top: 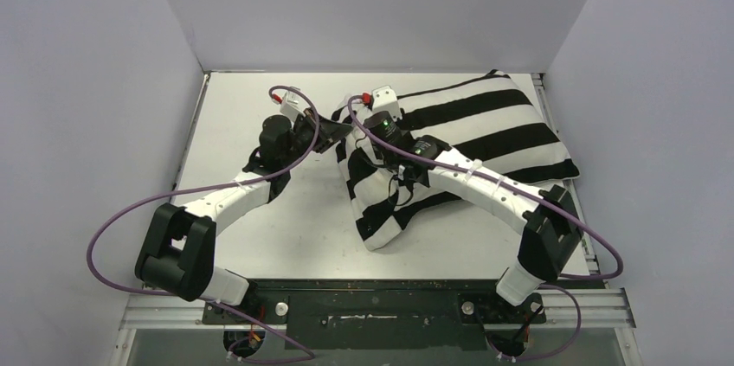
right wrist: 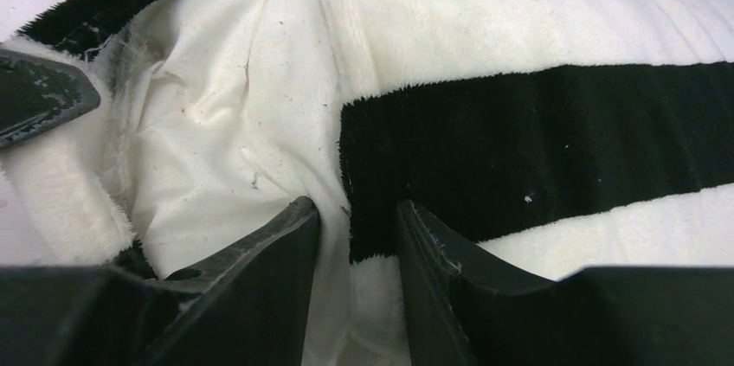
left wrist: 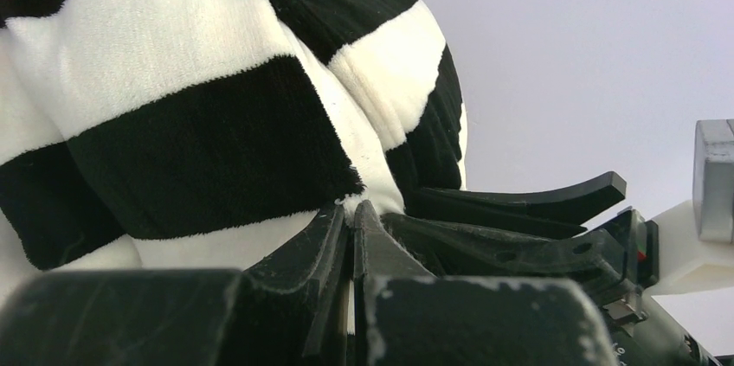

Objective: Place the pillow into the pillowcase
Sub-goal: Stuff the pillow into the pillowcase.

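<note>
— White tabletop (top: 260,106), pale walls (top: 363,3). Pillowcase (top: 485,124)?
— Lying from centre toward 2 o'clock, plump with pillow (right wrist: 225,124).
— Left hand (left wrist: 353,210)?
— Clenched on pillowcase edge.
— Right hand (right wrist: 355,206)?
— Astride edge; not gripping yet.

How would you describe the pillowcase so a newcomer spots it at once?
Start at the white table and look to its right half. The pillowcase is the plump fabric bulk lying from the far right corner toward the middle. Only it carries broad black and white stripes.
</note>
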Available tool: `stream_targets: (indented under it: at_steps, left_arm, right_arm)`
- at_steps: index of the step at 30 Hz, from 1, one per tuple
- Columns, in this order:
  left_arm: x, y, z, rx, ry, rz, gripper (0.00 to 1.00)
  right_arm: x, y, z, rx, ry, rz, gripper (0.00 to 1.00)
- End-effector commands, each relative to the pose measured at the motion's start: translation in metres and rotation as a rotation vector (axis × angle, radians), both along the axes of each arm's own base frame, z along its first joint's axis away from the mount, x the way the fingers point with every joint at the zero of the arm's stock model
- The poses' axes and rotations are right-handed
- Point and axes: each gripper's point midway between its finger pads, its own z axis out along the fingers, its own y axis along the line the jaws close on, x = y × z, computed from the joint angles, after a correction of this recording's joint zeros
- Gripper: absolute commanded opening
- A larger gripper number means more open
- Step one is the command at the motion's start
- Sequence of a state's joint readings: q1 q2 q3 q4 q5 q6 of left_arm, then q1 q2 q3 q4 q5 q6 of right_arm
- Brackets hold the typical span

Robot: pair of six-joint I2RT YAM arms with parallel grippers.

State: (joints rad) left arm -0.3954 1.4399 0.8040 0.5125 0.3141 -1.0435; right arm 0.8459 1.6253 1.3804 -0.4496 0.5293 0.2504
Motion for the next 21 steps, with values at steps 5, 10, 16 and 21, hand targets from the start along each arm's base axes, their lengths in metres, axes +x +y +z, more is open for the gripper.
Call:
stream_targets:
  at_steps: [5,10,16,21]
  left_arm:
    - [0.0,0.004,0.058,-0.083,-0.167,0.009,0.0]
    - [0.0,0.004,0.057,-0.083,-0.165,0.009,0.0]
    - [-0.001,0.004,0.059,-0.085,-0.167,0.012,0.0]
    - [0.0,0.005,0.059,-0.083,-0.166,0.017,0.0]
  right_arm:
    - [-0.01,0.001,0.069,0.183,-0.085,0.022,0.42]
    - [-0.013,-0.008,0.064,0.119,-0.066,0.024,0.44]
    - [-0.018,-0.016,0.041,0.018,-0.007,0.029,0.46]
    - [-0.02,-0.023,0.029,-0.038,0.018,0.025,0.46]
